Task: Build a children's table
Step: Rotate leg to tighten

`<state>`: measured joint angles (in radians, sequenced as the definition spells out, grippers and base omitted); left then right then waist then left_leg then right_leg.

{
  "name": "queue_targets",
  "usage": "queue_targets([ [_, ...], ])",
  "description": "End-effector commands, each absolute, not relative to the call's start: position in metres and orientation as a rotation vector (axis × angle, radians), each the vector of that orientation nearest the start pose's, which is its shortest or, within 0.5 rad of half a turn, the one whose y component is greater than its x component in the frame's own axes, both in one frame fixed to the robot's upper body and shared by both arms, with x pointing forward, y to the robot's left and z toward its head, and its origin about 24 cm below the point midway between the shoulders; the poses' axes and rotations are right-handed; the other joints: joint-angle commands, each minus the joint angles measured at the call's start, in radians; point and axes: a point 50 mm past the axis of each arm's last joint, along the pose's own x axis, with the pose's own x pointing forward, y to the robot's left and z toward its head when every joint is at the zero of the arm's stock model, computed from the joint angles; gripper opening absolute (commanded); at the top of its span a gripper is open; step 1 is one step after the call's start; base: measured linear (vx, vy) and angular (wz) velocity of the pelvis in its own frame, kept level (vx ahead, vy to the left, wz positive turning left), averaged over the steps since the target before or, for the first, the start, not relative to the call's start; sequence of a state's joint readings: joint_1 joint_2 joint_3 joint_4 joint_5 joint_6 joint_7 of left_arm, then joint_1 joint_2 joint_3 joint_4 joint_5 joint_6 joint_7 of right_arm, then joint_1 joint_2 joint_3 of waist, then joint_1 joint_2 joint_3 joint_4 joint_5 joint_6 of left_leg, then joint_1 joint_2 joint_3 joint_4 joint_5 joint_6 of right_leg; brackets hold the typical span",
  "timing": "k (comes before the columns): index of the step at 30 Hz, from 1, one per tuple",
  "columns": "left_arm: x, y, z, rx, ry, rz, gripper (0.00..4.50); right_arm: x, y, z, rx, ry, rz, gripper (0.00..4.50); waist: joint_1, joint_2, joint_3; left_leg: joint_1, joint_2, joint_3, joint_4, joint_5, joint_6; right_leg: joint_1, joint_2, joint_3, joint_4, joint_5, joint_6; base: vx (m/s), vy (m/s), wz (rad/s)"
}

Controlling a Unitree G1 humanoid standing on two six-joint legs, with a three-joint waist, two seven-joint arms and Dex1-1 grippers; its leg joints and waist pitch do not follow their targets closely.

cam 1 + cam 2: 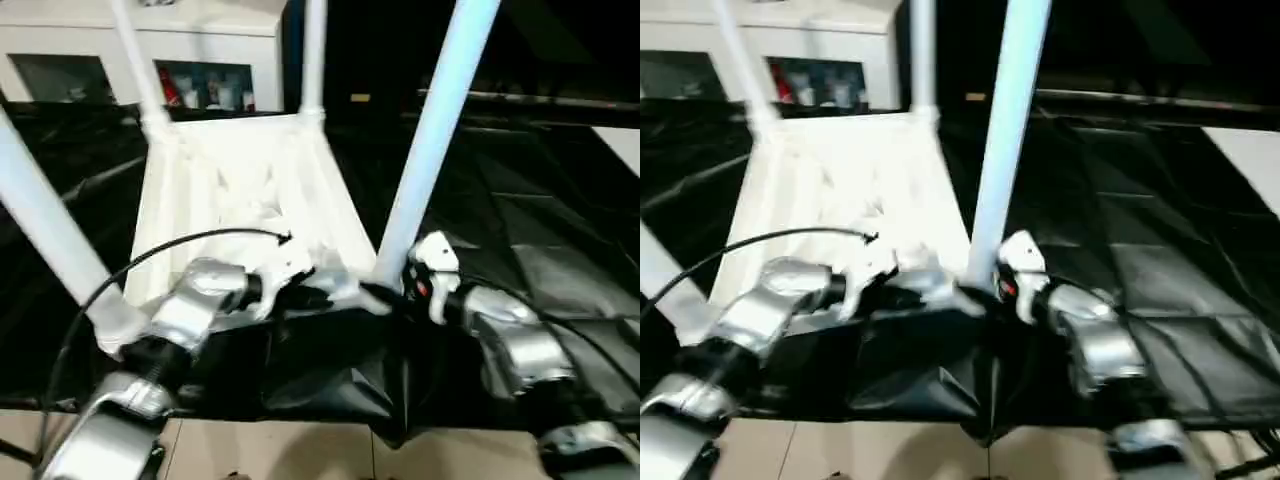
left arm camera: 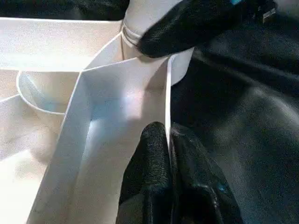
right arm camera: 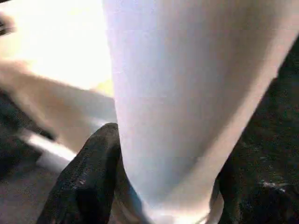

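Upturned white plastic rectangular tabletop [image 1: 240, 200] lies ribs-up on the black-sheeted counter [image 1: 560, 230], four white tapered tube legs [image 1: 435, 130] standing in its corner sockets — left gripper [image 2: 168, 140] jaws pinch its near rim, right gripper [image 3: 163, 186] jaws clasp the near-right leg's base.

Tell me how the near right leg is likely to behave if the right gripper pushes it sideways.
The leg looks like a smooth tube, so the right gripper may slip along it. It is tall, gripped near its base, so it could wobble. The upside-down tabletop, pinched by the left gripper, will probably slide on the sheet.
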<state>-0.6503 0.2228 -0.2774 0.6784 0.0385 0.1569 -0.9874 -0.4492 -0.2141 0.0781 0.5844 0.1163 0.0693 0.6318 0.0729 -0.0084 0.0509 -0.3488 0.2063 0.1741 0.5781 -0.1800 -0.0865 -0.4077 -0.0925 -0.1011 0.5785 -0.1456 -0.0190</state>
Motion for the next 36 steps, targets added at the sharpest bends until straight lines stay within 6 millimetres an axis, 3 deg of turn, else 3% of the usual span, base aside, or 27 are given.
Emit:
queue_targets([
  [1,0.334,0.081,0.050,0.278,0.388,-1.149,0.00,0.320,-0.128,0.016,-0.025,0.333,0.630,2.56,0.000,-0.012,-0.059,0.005,0.013,-0.002,-0.067,-0.274,0.026,0.045,-0.053,0.040,-0.089,-0.503,-0.107,0.000,0.000,0.00],
  [5,0.348,0.062,0.049,0.251,0.418,-0.978,0.00,0.330,-0.104,0.008,0.046,0.394,0.416,2.56,-0.013,-0.005,-0.059,0.008,0.007,-0.006,-0.064,-0.305,0.016,0.042,-0.054,0.031,-0.103,-0.578,-0.078,0.000,0.000,0.00],
  [7,0.356,0.054,0.050,0.263,0.425,-0.860,0.00,0.336,-0.093,0.007,0.053,0.409,0.320,2.56,-0.016,-0.003,-0.059,0.009,0.006,-0.005,-0.064,-0.313,0.021,0.039,-0.052,0.030,-0.107,-0.571,-0.075,0.000,0.000,0.00],
  [8,0.357,0.053,0.051,0.267,0.422,-0.838,0.00,0.337,-0.090,0.008,0.049,0.409,0.302,2.56,-0.023,0.008,-0.057,0.013,0.005,-0.007,-0.062,-0.343,0.011,0.033,-0.048,0.027,-0.110,-0.580,-0.073,0.000,0.000,0.00],
  [9,0.362,0.048,0.053,0.281,0.411,-0.780,0.00,0.341,-0.082,0.009,0.037,0.408,0.250,2.56,-0.028,0.012,-0.056,0.020,0.002,-0.008,-0.057,-0.381,0.005,0.027,-0.045,0.020,-0.115,-0.599,-0.066,0.000,0.000,0.00],
  [12,0.363,0.046,0.055,0.296,0.404,-0.783,0.00,0.344,-0.074,0.014,0.040,0.396,0.246,2.56,-0.027,0.008,-0.058,0.015,0.002,-0.012,-0.061,-0.397,0.023,0.037,-0.048,0.014,-0.121,-0.590,-0.052,0.000,0.000,0.00],
  [13,0.363,0.046,0.055,0.296,0.404,-0.783,0.00,0.344,-0.074,0.014,0.040,0.396,0.246,2.56,-0.025,0.009,-0.062,0.009,0.007,-0.014,-0.068,-0.378,0.033,0.044,-0.050,0.017,-0.115,-0.539,-0.064,0.000,0.000,0.00],
  [16,0.363,0.046,0.057,0.321,0.363,-0.822,0.00,0.347,-0.073,0.022,0.044,0.350,0.277,2.56,-0.024,0.006,-0.061,0.007,0.009,-0.013,-0.071,-0.374,0.036,0.045,-0.051,0.020,-0.110,-0.498,-0.085,0.000,0.000,0.00],
  [18,0.361,0.046,0.058,0.333,0.340,-0.866,0.00,0.348,-0.075,0.025,0.027,0.324,0.294,2.56,-0.021,0.003,-0.063,0.005,0.010,-0.010,-0.071,-0.358,0.041,0.047,-0.055,0.025,-0.104,-0.478,-0.103,0.000,0.000,0.00],
  [20,0.360,0.045,0.058,0.325,0.313,-0.908,0.00,0.350,-0.080,0.028,0.025,0.291,0.296,3.12,-0.018,-0.003,-0.065,0.000,0.010,-0.008,-0.071,-0.330,0.046,0.050,-0.057,0.029,-0.100,-0.463,-0.109,0.000,0.000,0.00],
  [23,0.357,0.045,0.059,0.321,0.278,-0.963,0.00,0.351,-0.094,0.035,0.037,0.231,0.286,3.44,-0.015,-0.006,-0.065,-0.009,0.010,-0.007,-0.072,-0.294,0.059,0.058,-0.057,0.030,-0.094,-0.441,-0.109,0.000,0.000,0.00],
  [25,0.356,0.045,0.059,0.325,0.267,-0.976,0.00,0.351,-0.102,0.039,0.025,0.209,0.275,3.50,-0.015,-0.007,-0.066,-0.008,0.012,-0.006,-0.072,-0.274,0.062,0.057,-0.057,0.032,-0.092,-0.427,-0.112,0.000,0.000,0.00],
  [26,0.355,0.045,0.059,0.328,0.256,-0.983,0.00,0.350,-0.109,0.041,0.011,0.193,0.264,3.56,-0.010,-0.008,-0.068,0.000,0.012,-0.001,-0.068,-0.245,0.070,0.052,-0.058,0.037,-0.090,-0.393,-0.130,0.000,0.000,0.00],
  [27,0.355,0.045,0.060,0.323,0.245,-0.995,0.00,0.349,-0.116,0.043,-0.008,0.183,0.250,3.77,-0.009,-0.010,-0.069,-0.002,0.013,0.001,-0.067,-0.224,0.075,0.054,-0.057,0.039,-0.083,-0.362,-0.145,0.000,0.000,0.00],
  [31,0.354,0.045,0.064,0.321,0.194,-1.027,0.00,0.331,-0.134,0.051,-0.042,0.166,0.310,3.77,0.003,-0.011,-0.067,-0.007,0.011,0.002,-0.065,-0.200,0.084,0.056,-0.053,0.043,-0.080,-0.362,-0.129,0.000,0.000,0.00],
  [32,0.354,0.045,0.065,0.321,0.188,-1.027,0.00,0.328,-0.134,0.052,-0.045,0.165,0.328,3.77,0.014,-0.013,-0.069,-0.006,0.012,0.002,-0.064,-0.180,0.091,0.061,-0.052,0.045,-0.076,-0.333,-0.118,0.000,0.000,0.00],
  [33,0.356,0.046,0.067,0.310,0.173,-1.017,0.00,0.320,-0.134,0.052,-0.049,0.167,0.374,3.77,0.016,-0.019,-0.070,-0.011,0.013,0.001,-0.065,-0.162,0.099,0.063,-0.051,0.045,-0.069,-0.299,-0.124,0.000,0.000,0.00],
  [35,0.357,0.047,0.069,0.289,0.165,-1.005,0.00,0.314,-0.134,0.052,-0.045,0.175,0.404,3.77,0.021,-0.019,-0.072,-0.013,0.014,0.000,-0.064,-0.149,0.101,0.064,-0.052,0.046,-0.066,-0.279,-0.123,0.000,0.000,0.00],
  [36,0.357,0.048,0.069,0.271,0.168,-1.003,0.28,0.312,-0.133,0.053,-0.043,0.177,0.417,3.83,0.017,-0.021,-0.071,-0.019,0.012,0.000,-0.064,-0.146,0.097,0.064,-0.053,0.044,-0.065,-0.294,-0.128,0.000,0.000,0.00],
])
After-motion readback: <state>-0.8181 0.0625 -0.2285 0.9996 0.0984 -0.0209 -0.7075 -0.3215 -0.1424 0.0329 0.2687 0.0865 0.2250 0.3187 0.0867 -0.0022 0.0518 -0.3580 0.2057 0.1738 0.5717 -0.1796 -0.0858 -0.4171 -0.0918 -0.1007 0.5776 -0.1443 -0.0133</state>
